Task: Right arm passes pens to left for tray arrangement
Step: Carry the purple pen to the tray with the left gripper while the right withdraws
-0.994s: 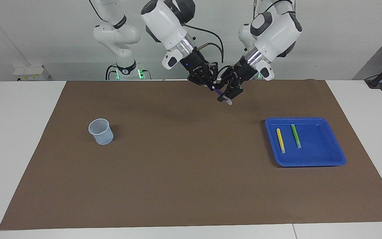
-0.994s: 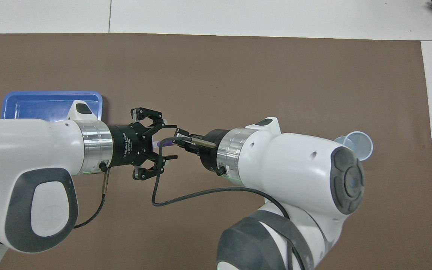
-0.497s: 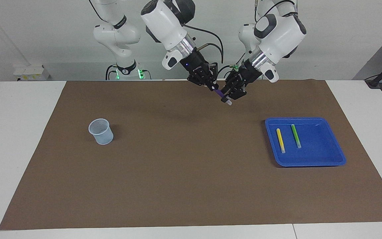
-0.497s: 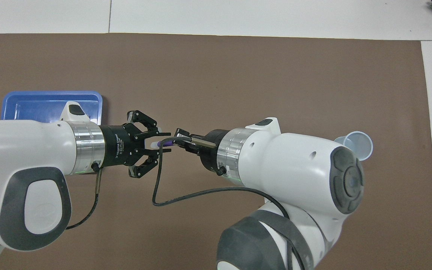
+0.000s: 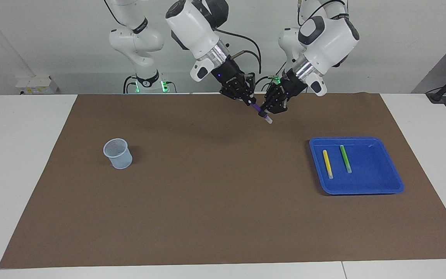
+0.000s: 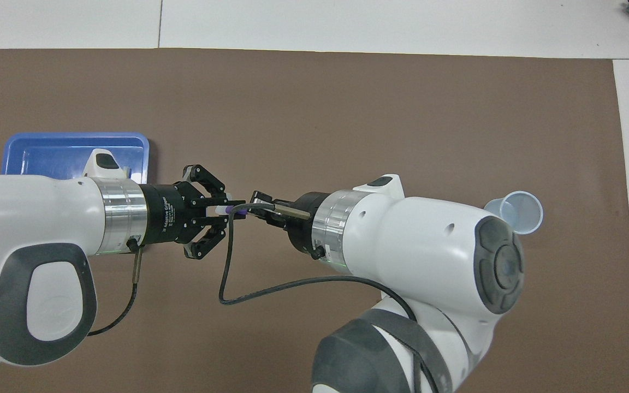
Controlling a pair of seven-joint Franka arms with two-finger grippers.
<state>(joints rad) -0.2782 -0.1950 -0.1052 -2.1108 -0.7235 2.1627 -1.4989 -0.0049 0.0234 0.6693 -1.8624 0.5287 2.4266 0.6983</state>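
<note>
The purple pen (image 5: 257, 109) hangs in the air between my two grippers, over the brown mat near the robots' edge. My right gripper (image 5: 249, 101) is shut on its purple upper end. My left gripper (image 5: 266, 112) has its fingers closed around the lower part, with the whitish tip sticking out below. In the overhead view the left gripper (image 6: 221, 210) and right gripper (image 6: 248, 210) meet on the purple pen (image 6: 233, 209). The yellow pen (image 5: 327, 164) and green pen (image 5: 345, 159) lie side by side in the blue tray (image 5: 385, 182), toward the left arm's end. In the overhead view the left arm hides them and much of the tray (image 6: 47, 144).
A small pale blue mesh cup (image 5: 118, 153) stands on the mat toward the right arm's end; it also shows in the overhead view (image 6: 521, 212). A brown mat (image 5: 215, 201) covers most of the white table. A black cable loops down from the right wrist.
My left gripper's fingers were spread around the purple pen and have closed on it. The left arm has shifted slightly. The right gripper still holds the pen.
</note>
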